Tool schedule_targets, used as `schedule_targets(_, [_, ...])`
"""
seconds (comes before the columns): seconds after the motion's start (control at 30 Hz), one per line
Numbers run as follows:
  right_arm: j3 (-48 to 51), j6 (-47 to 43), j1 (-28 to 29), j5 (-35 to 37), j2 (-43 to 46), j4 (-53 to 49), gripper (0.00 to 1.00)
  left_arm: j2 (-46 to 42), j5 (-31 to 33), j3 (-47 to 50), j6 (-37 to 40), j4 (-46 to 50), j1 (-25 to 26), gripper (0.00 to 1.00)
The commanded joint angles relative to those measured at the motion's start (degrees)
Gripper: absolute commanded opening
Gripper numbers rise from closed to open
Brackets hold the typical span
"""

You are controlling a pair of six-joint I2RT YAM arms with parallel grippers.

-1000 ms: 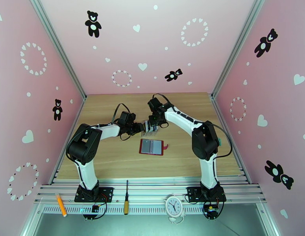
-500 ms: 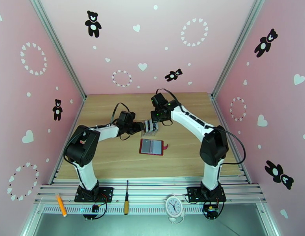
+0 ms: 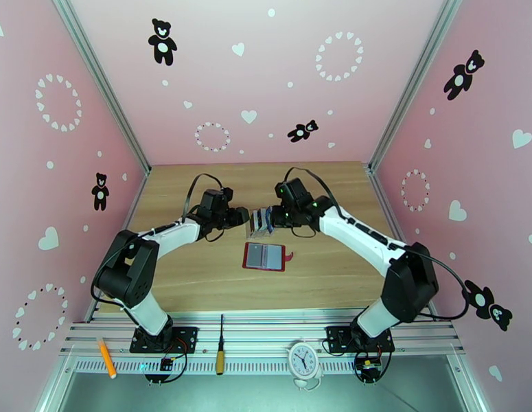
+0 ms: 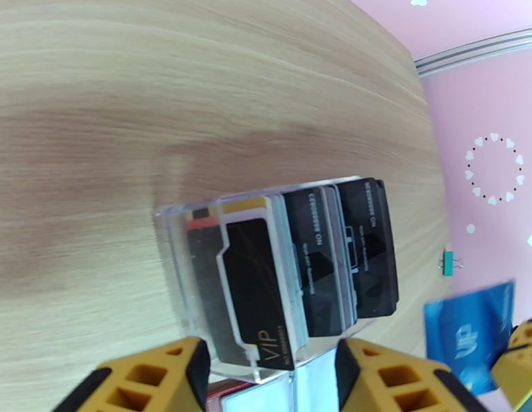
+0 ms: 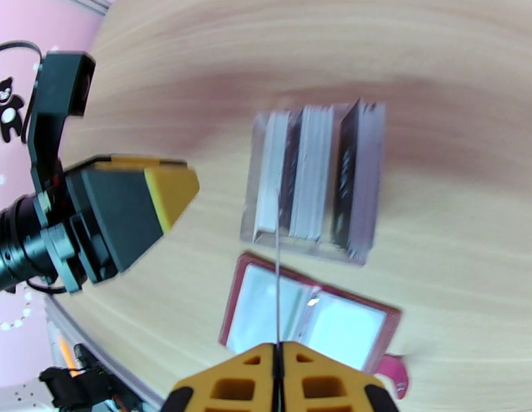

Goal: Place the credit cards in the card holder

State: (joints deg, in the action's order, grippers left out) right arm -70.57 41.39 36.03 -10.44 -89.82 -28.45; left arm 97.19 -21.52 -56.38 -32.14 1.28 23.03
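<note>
The card holder lies open and flat on the table, dark red with grey pockets, and appears below the rack in the right wrist view. Behind it stands a clear slotted rack holding several black and pale credit cards upright. My right gripper is shut on one blue credit card, seen edge-on above the rack's right end. My left gripper is open just left of the rack, a small gap apart.
A screwdriver, an orange pen and a small clock rest on the front rail. A green binder clip lies on the table to the right. Pink walls close in on three sides.
The right arm has swung its elbow out to the right and drawn the blue card up from the rack. The left gripper has backed a little to the left.
</note>
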Motion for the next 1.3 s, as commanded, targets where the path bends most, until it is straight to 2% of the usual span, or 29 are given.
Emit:
schedule_targets(0.0, [5.7,5.0,0.2,-5.4,3.5,8.8,0.11,-2.1,3.2,1.1,3.3,4.8,0.5,0.54])
schedule_targets(0.37, [21.7,11.0,0.1,-10.8,8.0,23.8,0.11,-7.1,7.6,7.4,7.5,9.0,7.8,0.53])
schedule_targets(0.7, [31.1,15.2,-0.3,-13.0,7.4,35.3,0.11,-7.2,7.5,14.0,8.8,6.5,8.5,0.52])
schedule_targets(0.87, [35.0,17.7,-0.5,-14.2,6.3,41.2,0.11,-6.4,5.9,13.5,9.3,6.3,8.6,0.51])
schedule_targets(1.27, [40.2,18.2,-0.9,-12.8,9.5,42.7,0.11,-3.9,4.7,12.1,9.4,6.7,10.4,0.46])
